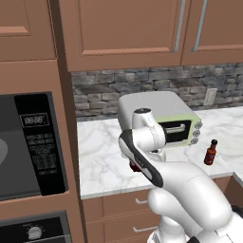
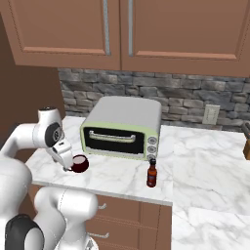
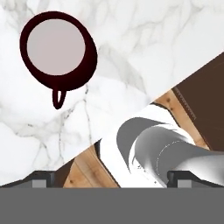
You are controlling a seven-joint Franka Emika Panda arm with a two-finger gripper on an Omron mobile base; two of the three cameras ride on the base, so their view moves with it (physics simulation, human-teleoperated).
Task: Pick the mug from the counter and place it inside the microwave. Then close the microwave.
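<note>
The dark red mug [image 3: 59, 50] with a pale inside stands upright on the white marble counter [image 3: 153, 35], near its front edge, handle toward the edge. My gripper [image 3: 112, 177] hovers above the counter's edge, open, with nothing between its fingers. The mug lies off to one side of the fingers, not between them. From the right, the mug [image 2: 80, 163] sits just right of the gripper [image 2: 67, 164], in front of the toaster oven. From the left, only a sliver of the mug [image 1: 135, 167] shows behind my arm. The black microwave [image 1: 28, 142] is built in at the left, keypad on its right.
A pale green-and-grey toaster oven [image 2: 122, 129] stands behind the mug. A small sauce bottle [image 2: 152, 173] with a black cap is to its right. A black wall oven [image 1: 33, 232] sits under the microwave. Wooden drawers [image 2: 127, 215] run below the counter.
</note>
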